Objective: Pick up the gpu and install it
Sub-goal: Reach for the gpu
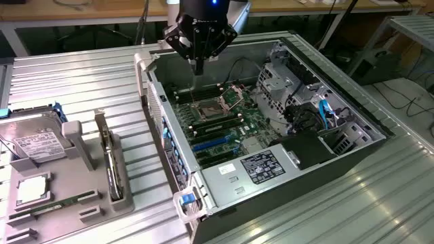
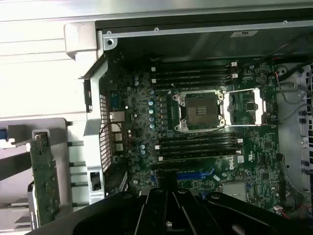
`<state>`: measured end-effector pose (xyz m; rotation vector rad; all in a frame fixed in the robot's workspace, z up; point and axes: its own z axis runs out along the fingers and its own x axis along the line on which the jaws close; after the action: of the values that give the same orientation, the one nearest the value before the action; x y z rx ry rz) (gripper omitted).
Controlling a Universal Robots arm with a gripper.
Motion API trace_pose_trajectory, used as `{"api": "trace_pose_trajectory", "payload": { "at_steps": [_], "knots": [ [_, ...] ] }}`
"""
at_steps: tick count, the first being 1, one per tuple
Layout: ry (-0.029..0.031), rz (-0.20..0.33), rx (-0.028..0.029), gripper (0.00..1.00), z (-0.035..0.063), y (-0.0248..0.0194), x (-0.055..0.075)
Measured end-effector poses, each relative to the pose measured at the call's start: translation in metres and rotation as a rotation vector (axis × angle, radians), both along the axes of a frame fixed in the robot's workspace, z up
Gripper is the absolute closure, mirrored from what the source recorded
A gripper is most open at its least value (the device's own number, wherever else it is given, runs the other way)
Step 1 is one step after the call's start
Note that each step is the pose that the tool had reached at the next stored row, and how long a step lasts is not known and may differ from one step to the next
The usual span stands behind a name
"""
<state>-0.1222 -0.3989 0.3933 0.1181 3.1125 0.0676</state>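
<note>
Ribbed bare-metal table (image 1: 366,203) under everything. Second ribbed metal surface (image 1: 413,25) beyond it toward the exterior view's right, long wooden bench (image 1: 81,10) behind the arm, loose cables (image 1: 400,99) on the floor.

One gripper (image 1: 198,68), hanging just above the open computer case (image 1: 339,89), fingers clenched together on nothing. Directly beneath it, one motherboard (image 1: 224,124) with one CPU socket (image 2: 200,110), retaining frame flipped open. Two banks of memory slots, one on each side of the socket. Blue expansion slots further along the board, away from the gripper.

Well apart from the gripper, outside the case toward the exterior view's left: one grey holder (image 1: 68,213) resting on the table. Counted in it:
- one gpu (image 1: 109,157), standing on edge in an upright slot on the side of the holder nearest the case, untouched
- one hard drive (image 1: 34,145) with a white label
- one square processor chip (image 1: 32,189)
- one narrow RAM stick (image 1: 48,206), lying flat

Same gpu in the wrist view as a card on edge just beside the case's outer wall.
</note>
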Motion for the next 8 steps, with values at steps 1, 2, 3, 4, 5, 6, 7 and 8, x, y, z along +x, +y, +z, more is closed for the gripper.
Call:
{"api": "trace_pose_trajectory", "payload": {
  "at_steps": [1, 2, 3, 4, 5, 6, 7, 8],
  "knots": [
    [-0.0001, 0.000, 0.0001, 0.89, 0.0000, 0.0000, -0.006],
    [-0.0001, 0.000, 0.0000, 0.89, 0.0000, -0.0001, -0.011],
    [0.0000, 0.000, 0.0000, 0.89, 0.0000, -0.0001, -0.013],
    [0.0000, 0.000, 0.0000, 0.89, 0.0000, -0.0004, -0.017],
    [0.0000, 0.000, 0.0000, 0.89, 0.0000, -0.0004, -0.018],
    [0.0000, 0.000, 0.0000, 0.89, 0.0000, -0.0005, -0.020],
    [0.0000, 0.000, 0.0000, 0.89, 0.0000, -0.0007, -0.022],
    [0.0000, 0.000, 0.0000, 0.89, 0.0000, -0.0008, -0.023]
  ]
}}
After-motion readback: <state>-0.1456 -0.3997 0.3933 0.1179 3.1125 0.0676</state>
